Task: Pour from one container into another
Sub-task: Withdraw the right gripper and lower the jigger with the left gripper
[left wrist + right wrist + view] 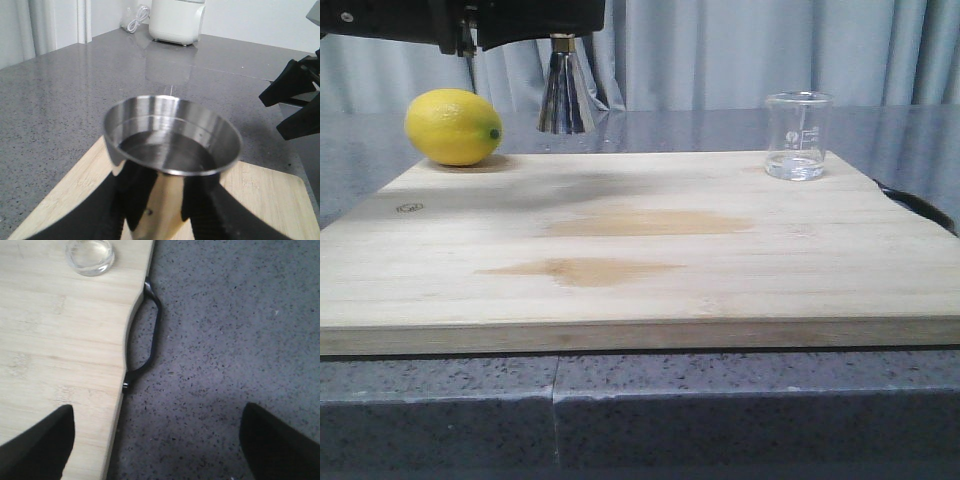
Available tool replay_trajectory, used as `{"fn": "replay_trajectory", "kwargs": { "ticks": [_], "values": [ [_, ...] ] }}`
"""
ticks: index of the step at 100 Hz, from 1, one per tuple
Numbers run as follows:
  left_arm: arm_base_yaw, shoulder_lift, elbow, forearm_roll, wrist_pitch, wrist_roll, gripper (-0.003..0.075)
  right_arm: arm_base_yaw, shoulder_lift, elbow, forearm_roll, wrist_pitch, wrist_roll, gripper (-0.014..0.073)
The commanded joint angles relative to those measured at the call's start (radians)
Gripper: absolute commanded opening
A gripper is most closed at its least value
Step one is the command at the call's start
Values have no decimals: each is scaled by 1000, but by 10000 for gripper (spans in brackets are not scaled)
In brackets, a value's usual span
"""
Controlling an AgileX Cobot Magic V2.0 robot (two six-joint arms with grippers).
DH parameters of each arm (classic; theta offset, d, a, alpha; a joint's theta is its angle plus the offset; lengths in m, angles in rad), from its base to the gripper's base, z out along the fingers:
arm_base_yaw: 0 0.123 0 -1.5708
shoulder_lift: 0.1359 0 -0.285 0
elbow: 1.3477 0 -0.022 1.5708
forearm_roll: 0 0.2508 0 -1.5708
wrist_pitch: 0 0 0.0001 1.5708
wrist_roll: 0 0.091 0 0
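Note:
The steel jigger (565, 95) hangs in the air above the far left part of the wooden board (640, 250), just right of the lemon. My left gripper (560, 40) is shut on its upper part. In the left wrist view the jigger (172, 142) stands upright between the black fingers (105, 210), and liquid shows in its top cup. The clear glass beaker (798, 135) stands on the board's far right corner; a little liquid seems to lie in its bottom. My right gripper (155, 440) is open over the board's right edge with nothing in it, the beaker (90, 255) some way ahead.
A yellow lemon (453, 127) lies at the board's far left corner. A black handle (150, 335) sticks out of the board's right side over the grey speckled counter (235, 340). A white appliance (177, 20) stands at the counter's far end. Wet stains (620, 245) mark the board's middle.

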Motion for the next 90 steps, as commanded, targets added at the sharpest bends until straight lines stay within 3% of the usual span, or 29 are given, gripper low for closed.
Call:
{"fn": "replay_trajectory", "kwargs": {
  "ticks": [1,90],
  "values": [
    [-1,-51,-29,-92,100,-7,250,3,-11,-35,-26,-45,-8,585],
    [-61,38,-25,-41,107,40,250,3,-11,-35,-28,-60,-8,585]
  ]
}}
